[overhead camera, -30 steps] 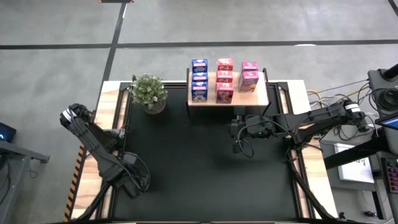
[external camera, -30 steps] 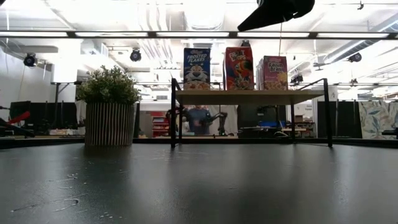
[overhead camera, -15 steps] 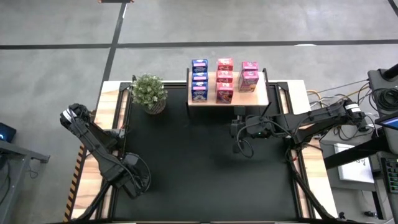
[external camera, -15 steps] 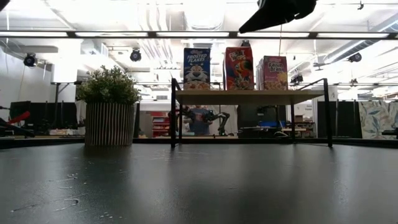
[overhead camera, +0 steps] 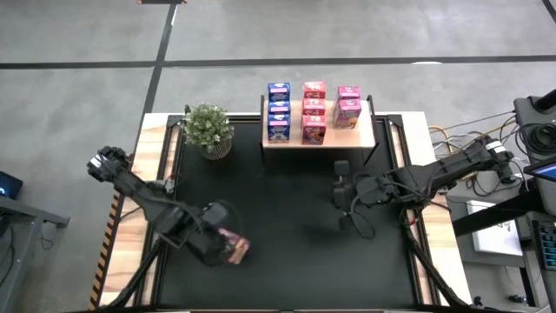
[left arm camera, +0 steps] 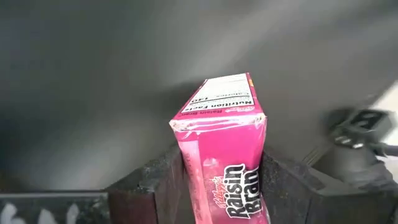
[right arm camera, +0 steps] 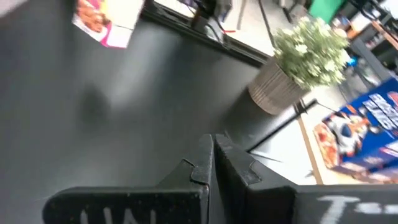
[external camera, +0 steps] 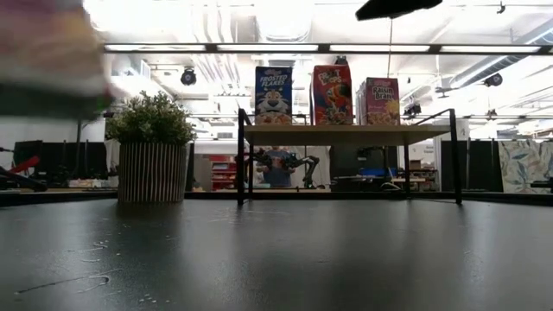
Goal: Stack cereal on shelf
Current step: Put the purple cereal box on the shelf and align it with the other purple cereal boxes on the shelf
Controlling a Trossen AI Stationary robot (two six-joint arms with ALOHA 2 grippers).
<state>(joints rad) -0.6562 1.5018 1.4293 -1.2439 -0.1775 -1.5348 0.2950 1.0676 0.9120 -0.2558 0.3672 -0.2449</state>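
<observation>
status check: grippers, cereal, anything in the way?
Left gripper shut on pink box, above table's front left. Right gripper shut, empty, mid-table. Eight boxes on shelf. Plant left of shelf, off the path.

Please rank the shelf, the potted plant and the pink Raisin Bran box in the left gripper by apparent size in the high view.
1. shelf
2. potted plant
3. pink Raisin Bran box, held by the left gripper

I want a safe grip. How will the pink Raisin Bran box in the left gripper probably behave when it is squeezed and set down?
The pink Raisin Bran box looks like thin cardboard, so it probably dents if squeezed hard. It seems light. Tall and narrow, it may tip when released.
</observation>
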